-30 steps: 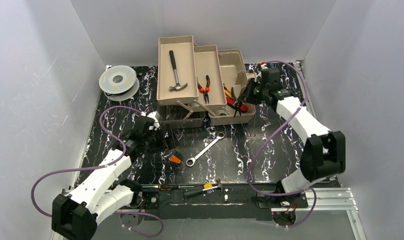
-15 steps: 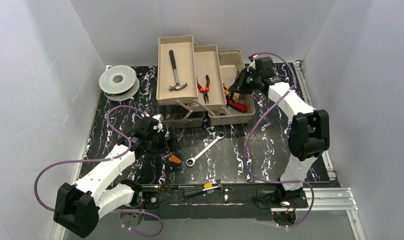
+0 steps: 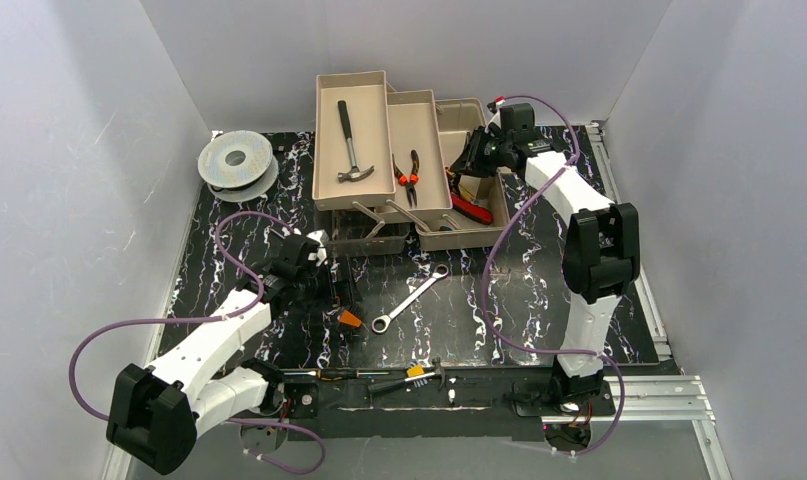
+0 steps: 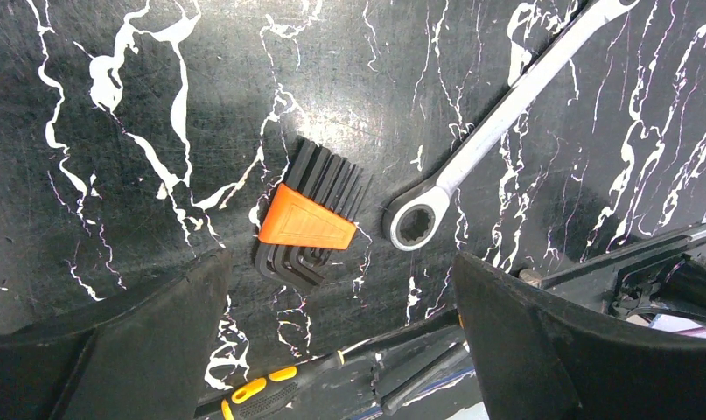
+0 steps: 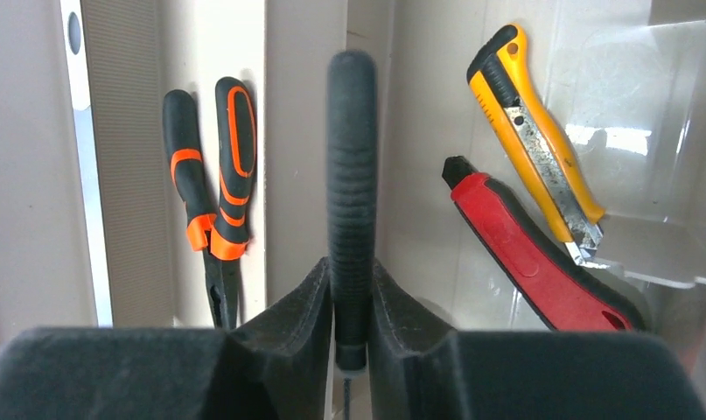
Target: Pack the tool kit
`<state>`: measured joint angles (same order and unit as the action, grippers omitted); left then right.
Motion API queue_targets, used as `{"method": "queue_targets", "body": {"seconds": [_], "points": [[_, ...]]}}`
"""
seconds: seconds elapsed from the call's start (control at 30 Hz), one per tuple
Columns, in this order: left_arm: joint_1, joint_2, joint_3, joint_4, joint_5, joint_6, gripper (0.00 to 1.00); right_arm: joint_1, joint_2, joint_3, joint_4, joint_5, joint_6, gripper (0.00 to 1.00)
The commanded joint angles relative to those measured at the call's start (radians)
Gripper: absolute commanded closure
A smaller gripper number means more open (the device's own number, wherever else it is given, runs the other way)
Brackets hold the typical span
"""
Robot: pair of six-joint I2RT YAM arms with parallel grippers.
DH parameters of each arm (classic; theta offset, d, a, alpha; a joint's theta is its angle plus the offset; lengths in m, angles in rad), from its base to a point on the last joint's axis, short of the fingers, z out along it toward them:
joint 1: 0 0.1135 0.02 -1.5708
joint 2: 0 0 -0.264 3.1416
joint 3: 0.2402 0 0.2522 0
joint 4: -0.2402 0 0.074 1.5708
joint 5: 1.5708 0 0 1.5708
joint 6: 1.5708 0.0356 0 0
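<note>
The tan toolbox (image 3: 420,112) stands open at the back with its trays folded out. A hammer (image 3: 351,150) lies in the left tray and orange-black pliers (image 3: 409,176) in the middle one. My right gripper (image 3: 472,160) is over the right compartment, shut on a black-handled tool (image 5: 351,175). Below it lie a yellow utility knife (image 5: 537,144), a red-handled knife (image 5: 533,254) and the pliers (image 5: 213,192). My left gripper (image 4: 340,306) is open above an orange hex key set (image 4: 307,219), with a silver wrench (image 4: 480,149) to its right.
A grey spool (image 3: 236,160) sits at the back left. A yellow-black screwdriver (image 3: 329,375) and another small tool (image 3: 404,378) lie along the table's front edge. The wrench (image 3: 409,297) lies mid-table, in front of the toolbox.
My right arm has swung back and left from the toolbox's front right to over its right compartment, still holding the tool. My left gripper shifted slightly forward over the hex keys.
</note>
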<state>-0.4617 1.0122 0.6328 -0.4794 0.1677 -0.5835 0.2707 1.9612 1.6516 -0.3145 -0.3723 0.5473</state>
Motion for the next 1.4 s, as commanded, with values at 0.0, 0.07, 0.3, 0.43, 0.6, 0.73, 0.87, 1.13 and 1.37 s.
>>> {"method": "queue_targets", "body": {"seconds": [0.0, 0.07, 0.3, 0.43, 0.6, 0.73, 0.87, 1.13, 1.37], "points": [[-0.009, -0.002, -0.006, -0.018, -0.005, 0.004, 0.02, 0.004, -0.011, 0.022, 0.054, -0.057, 0.013, 0.58], [-0.011, -0.004, -0.006, -0.015, -0.005, 0.004, 0.02, 0.004, -0.038, 0.006, 0.052, -0.017, 0.011, 0.53], [-0.019, 0.021, -0.016, 0.003, -0.005, 0.008, 0.02, 0.001, -0.158, -0.027, -0.011, 0.101, -0.016, 0.39], [-0.030, 0.013, -0.023, 0.014, -0.018, 0.013, 0.02, 0.001, -0.254, -0.093, -0.016, 0.150, -0.028, 0.38], [-0.049, -0.038, -0.027, -0.011, -0.113, 0.003, 0.02, 0.021, -0.420, -0.247, 0.001, 0.239, -0.052, 0.40], [-0.061, -0.087, -0.036, -0.005, -0.146, 0.006, 0.03, 0.065, -0.565, -0.383, 0.011, 0.302, -0.063, 0.40], [-0.074, -0.087, -0.029, -0.007, -0.151, 0.022, 0.05, 0.138, -0.690, -0.509, 0.022, 0.341, -0.092, 0.41], [-0.113, -0.094, -0.029, -0.020, -0.233, 0.024, 0.08, 0.316, -0.840, -0.691, 0.040, 0.369, -0.142, 0.42], [-0.149, -0.001, -0.010, 0.007, -0.175, 0.046, 0.37, 0.359, -0.848, -0.793, 0.065, 0.406, -0.137, 0.43]]}}
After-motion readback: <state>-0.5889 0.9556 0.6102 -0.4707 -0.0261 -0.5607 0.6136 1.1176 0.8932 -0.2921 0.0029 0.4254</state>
